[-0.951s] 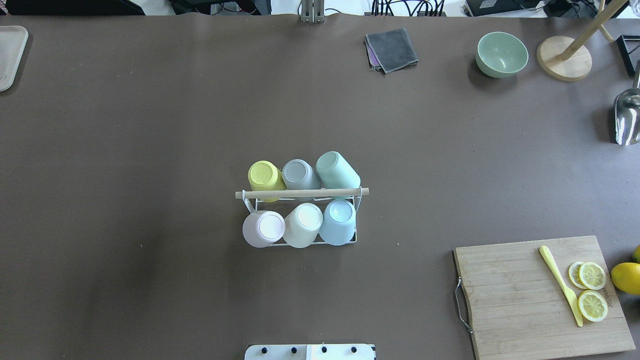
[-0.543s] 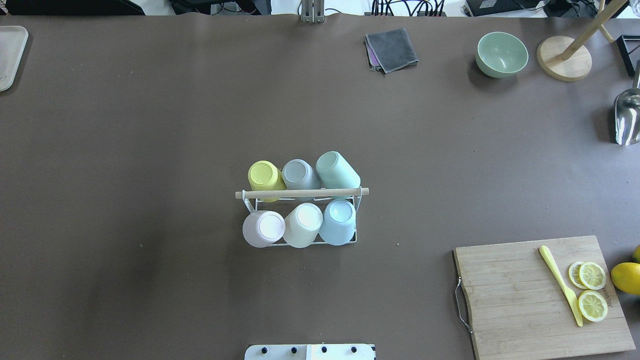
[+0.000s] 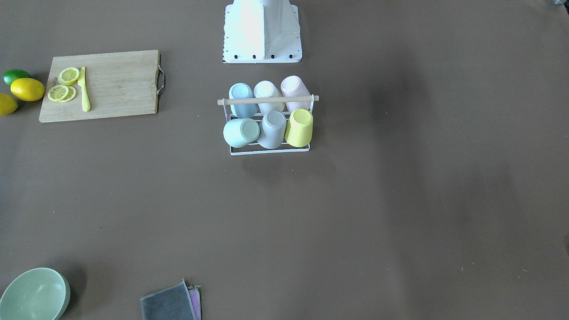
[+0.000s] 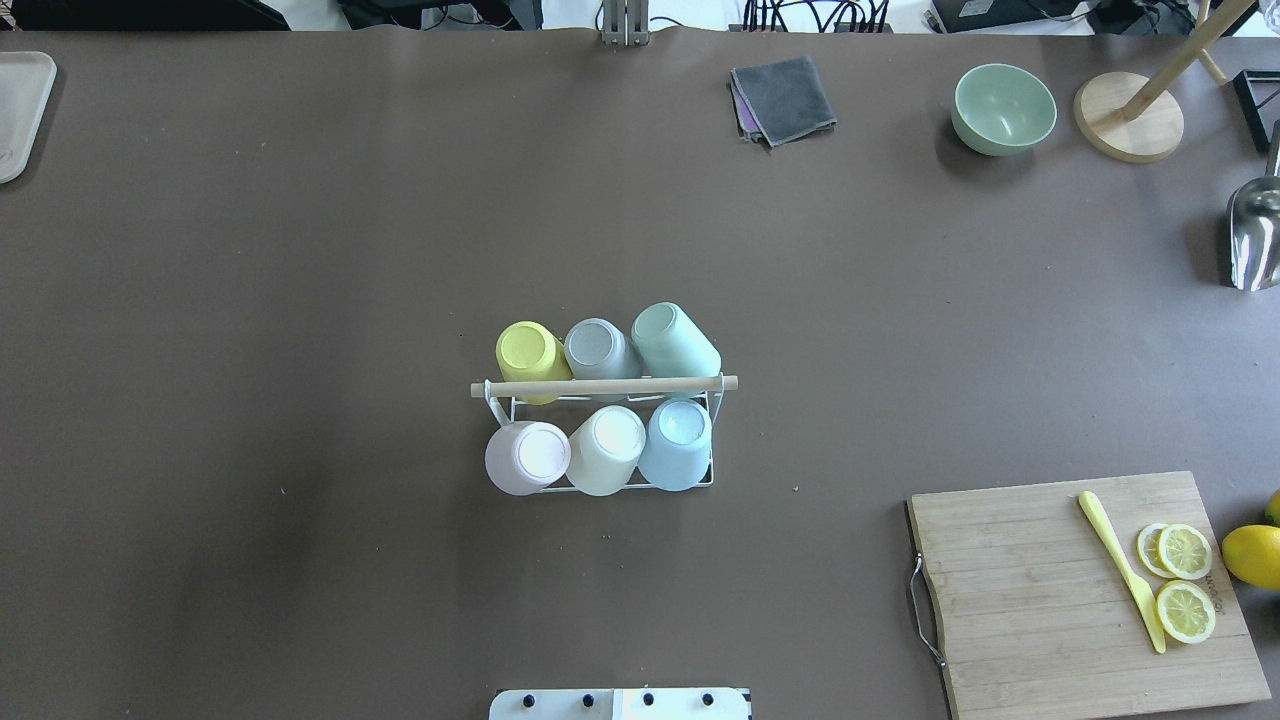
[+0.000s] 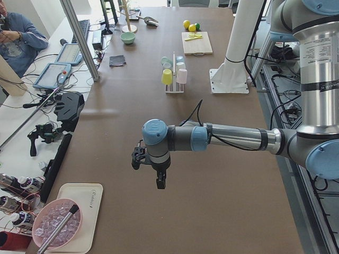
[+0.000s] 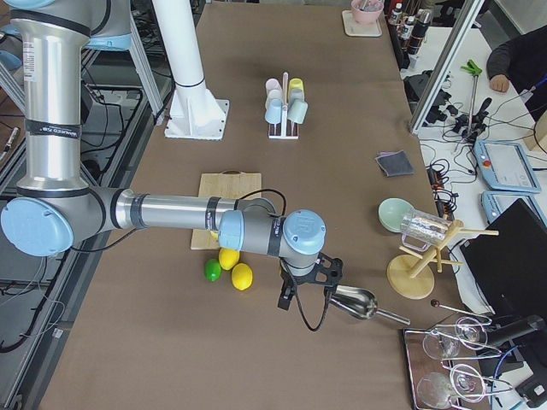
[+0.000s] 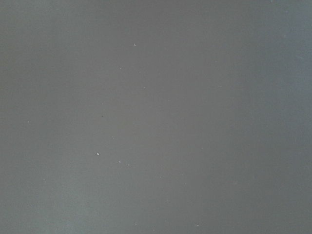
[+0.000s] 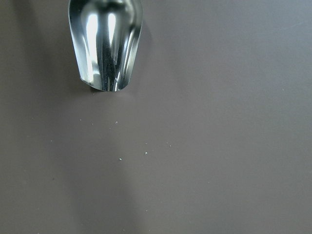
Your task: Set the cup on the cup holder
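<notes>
The cup holder stands at ctr of the bench, near the robot base. Six cups sit inverted on it, three per side of the dowel. Overhead and front cams show no arm. Side cams only: the left gripper hangs over bare bench, well apart from the holder; the right gripper hangs just beside a metal scoop. Jaws, both arms: empty; opening can't be determined. Left wrist cam shows bare bench only; right wrist cam shows the scoop.
</notes>
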Controlling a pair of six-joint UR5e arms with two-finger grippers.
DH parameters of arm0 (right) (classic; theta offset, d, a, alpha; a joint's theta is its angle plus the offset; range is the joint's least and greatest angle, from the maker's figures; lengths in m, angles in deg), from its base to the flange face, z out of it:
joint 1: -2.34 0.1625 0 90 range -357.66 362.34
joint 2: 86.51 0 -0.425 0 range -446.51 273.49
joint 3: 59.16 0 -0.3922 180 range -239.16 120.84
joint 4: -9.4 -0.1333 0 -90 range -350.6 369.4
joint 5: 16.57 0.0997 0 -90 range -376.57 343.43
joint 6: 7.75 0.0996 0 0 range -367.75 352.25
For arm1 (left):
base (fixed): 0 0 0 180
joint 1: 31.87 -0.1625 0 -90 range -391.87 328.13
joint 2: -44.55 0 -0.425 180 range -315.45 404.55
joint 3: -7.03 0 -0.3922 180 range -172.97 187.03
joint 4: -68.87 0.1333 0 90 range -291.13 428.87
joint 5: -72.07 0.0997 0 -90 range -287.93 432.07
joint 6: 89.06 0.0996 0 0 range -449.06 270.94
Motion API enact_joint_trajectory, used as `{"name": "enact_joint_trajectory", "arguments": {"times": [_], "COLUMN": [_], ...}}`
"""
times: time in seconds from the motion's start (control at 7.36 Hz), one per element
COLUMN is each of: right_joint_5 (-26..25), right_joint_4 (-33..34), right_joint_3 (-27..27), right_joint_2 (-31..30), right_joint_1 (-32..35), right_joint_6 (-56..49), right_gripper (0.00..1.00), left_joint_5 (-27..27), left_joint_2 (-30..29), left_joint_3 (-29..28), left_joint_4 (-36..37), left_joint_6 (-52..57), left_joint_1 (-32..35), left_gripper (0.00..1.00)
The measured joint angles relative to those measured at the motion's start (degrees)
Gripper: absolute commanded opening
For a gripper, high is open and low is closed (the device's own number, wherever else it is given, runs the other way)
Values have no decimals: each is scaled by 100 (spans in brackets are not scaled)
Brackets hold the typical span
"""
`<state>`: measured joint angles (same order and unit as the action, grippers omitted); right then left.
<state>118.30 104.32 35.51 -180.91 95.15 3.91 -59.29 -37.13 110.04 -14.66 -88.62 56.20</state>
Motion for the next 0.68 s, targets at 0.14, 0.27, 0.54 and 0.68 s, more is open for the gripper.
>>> {"name": "enact_joint_trajectory", "arguments": {"times": [0.14, 0.27, 0.54, 0.68], "right_joint_5": [6, 14, 16, 15], "right_joint_4": [0, 2, 7, 8], "right_joint_3": [-1, -1, -1, -1], "right_joint_2": [5, 14, 38, 41], "right_joint_1": [0, 0, 0, 0], "right_joint_6": [2, 3, 7, 9], "right_gripper": [100, 100, 100, 100], "left_joint_5": [7, 13, 21, 22], "left_joint_2": [-3, -18, -65, -82], "left_joint_3": [-5, -9, -22, -24], "left_joint_4": [-3, -4, -5, -5], "left_joint_6": [0, 0, 0, 0], "left_joint_1": [0, 0, 0, -3], "left_gripper": [98, 98, 98, 98]}}
